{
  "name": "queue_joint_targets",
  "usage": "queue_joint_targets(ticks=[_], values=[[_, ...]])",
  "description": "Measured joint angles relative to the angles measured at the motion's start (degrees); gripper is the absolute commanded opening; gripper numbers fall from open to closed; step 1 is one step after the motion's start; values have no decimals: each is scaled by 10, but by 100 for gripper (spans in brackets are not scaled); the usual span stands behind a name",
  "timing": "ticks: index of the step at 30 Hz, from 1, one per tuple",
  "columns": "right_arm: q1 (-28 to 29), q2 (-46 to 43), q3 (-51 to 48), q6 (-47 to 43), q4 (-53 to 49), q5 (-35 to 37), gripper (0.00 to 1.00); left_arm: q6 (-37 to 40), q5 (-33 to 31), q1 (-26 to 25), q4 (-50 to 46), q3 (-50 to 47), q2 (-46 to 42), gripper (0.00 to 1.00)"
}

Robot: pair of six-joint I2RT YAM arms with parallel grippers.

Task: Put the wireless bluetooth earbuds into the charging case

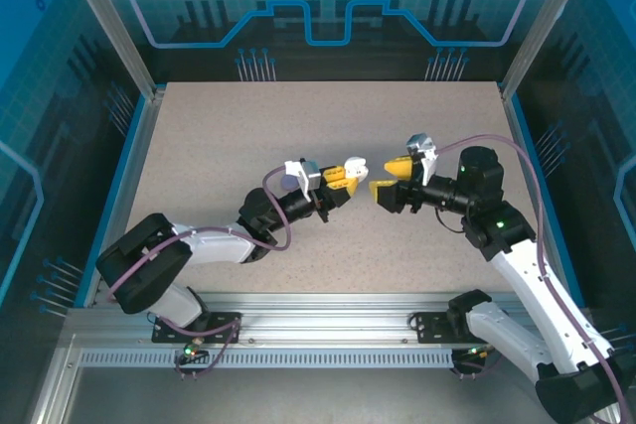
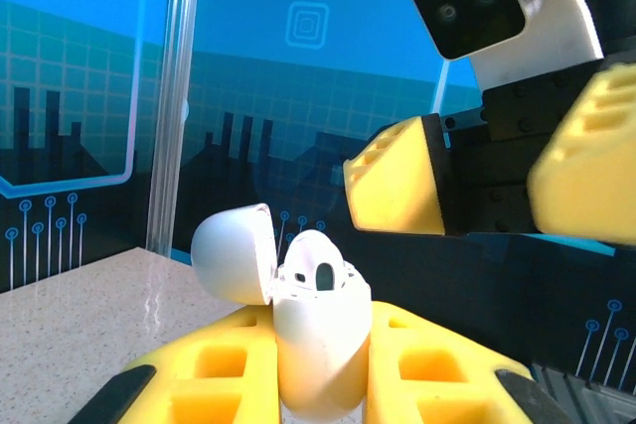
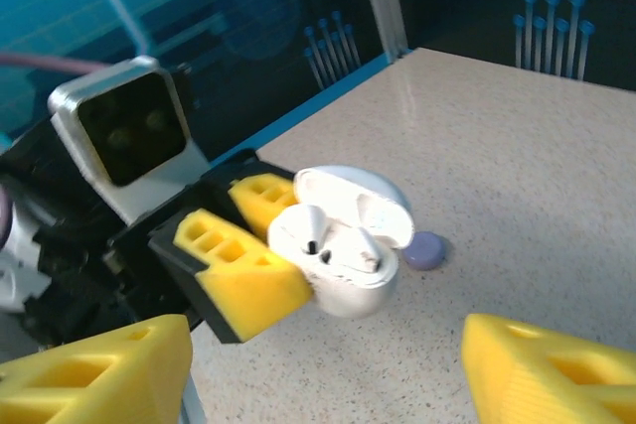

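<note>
Left hand (image 1: 349, 170) clamps the open charging case (image 3: 346, 270), white earbuds (image 3: 311, 228) seated; right hand (image 1: 386, 178) gapes empty just beside it.

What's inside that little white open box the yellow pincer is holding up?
Two white earbuds sit in the open charging case, with their tops poking out. Their lower parts are sunk into the sockets and hidden.

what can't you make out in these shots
- left wrist view: white case, lower sides hidden by the left gripper fingers
- right wrist view: purple item blurred, half behind the case; bud or case unclear
- right wrist view: white earbuds blurred; seating depth unclear
</note>
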Motion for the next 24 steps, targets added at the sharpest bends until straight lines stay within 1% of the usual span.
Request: queue_joint_targets(ticks=[3,5,7,9,12,19,24], values=[[-1,7,0,-55,-13,-31,76,0,4,0,0,-1,-4,20],[-3,10,0,-92,-20,-47,79,0,5,0,0,-1,-5,20],[-4,11,0,-128,-26,-57,80,0,7,0,0,-1,-6,20],[-4,11,0,-160,-30,-63,83,0,9,0,0,-1,-7,20],[-5,17,0,-197,-36,-64,83,0,12,-1,0,-1,-8,20],[-9,59,14,-252,-55,-66,81,0,14,-1,0,-1,-9,20],[-16,97,44,-270,-57,-94,79,0,14,-2,0,-2,-9,20]])
